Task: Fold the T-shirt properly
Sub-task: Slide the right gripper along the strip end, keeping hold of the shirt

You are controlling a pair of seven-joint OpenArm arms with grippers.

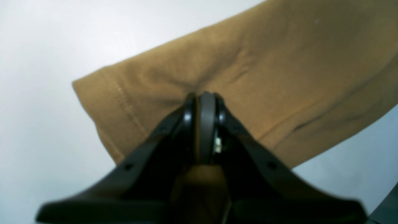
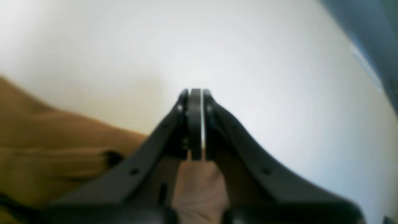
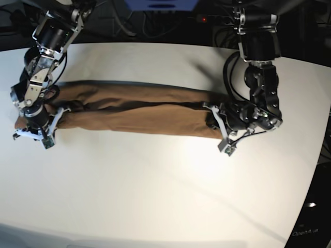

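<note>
- Black fingers of our left gripper point(image 1: 203, 96) filled the bottom of the left wrist view, pressed together and pinching a bit of the T-shirt point(image 1: 248, 87).
- We saw the tan-brown cloth bunch up in small wrinkles right where the tips bit into it.
- We saw a stitched hem at the left end of the cloth in that view, and the white table point(image 1: 40, 93) showed to the left of it.
- In the right wrist view, our right gripper point(image 2: 196, 93) had its fingers close together with a thin bright line between them.
- We saw some cloth low between those fingers, near the bottom of that view, but it was too blurry, so we could not tell if the tips were holding it.
- We saw more of the shirt point(image 2: 46, 146) at the lower left of that view, lying on the table point(image 2: 248, 62).
- From the base view, the shirt point(image 3: 139, 109) lay as a long, thin band across the upper middle of the table point(image 3: 165, 196).
- We had our right gripper point(image 3: 35, 130) at the band's left end.
- We had our left gripper point(image 3: 220, 129) at the band's right end.
</note>
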